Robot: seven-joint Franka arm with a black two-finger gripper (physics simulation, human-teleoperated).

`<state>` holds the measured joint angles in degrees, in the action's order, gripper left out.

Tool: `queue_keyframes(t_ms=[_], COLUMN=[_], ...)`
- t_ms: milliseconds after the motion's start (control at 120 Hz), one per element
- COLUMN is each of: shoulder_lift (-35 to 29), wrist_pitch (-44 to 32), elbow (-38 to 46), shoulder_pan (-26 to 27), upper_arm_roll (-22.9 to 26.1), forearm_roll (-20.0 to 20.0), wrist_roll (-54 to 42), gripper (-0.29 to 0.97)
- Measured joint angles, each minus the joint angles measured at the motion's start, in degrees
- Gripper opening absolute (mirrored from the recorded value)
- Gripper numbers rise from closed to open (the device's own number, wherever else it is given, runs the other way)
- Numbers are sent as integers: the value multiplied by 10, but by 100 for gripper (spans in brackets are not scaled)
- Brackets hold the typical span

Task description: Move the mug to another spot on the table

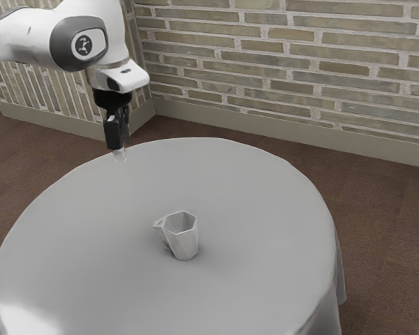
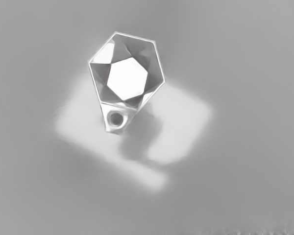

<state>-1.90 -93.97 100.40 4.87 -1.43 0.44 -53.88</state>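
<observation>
Pale faceted hexagonal mug (image 1: 181,236), upright on round grey-clothed table (image 1: 265,202), awaits grasp; black gripper (image 1: 119,156), aperture indiscernible, poised at its ten o'clock.

Round grey-draped table (image 1: 265,181), faceted white mug (image 1: 181,237) upright near its middle

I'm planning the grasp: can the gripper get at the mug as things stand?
Probably yes: the mug stands upright on the table, and the gripper hangs above, toward the exterior view's left, with nothing between them.
</observation>
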Motion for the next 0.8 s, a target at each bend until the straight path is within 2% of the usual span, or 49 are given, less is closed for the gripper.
queue_keyframes(t_ms=[125, 292, 500, 667, 800], shoulder_lift=[-15, -11, 18, 50, 84], wrist_pitch=[-48, -121, -174, -226, -251], elbow=[60, 135, 164, 181, 179], shoulder_pan=[1, -27, -38, -40, -14], upper_arm_roll=[1, 1, 2, 2, 2], forearm_roll=[-9, -32, -43, -89, -132], wrist_roll=[-53, -123, -176, -208, -228], gripper=[68, 68, 68, 68, 68])
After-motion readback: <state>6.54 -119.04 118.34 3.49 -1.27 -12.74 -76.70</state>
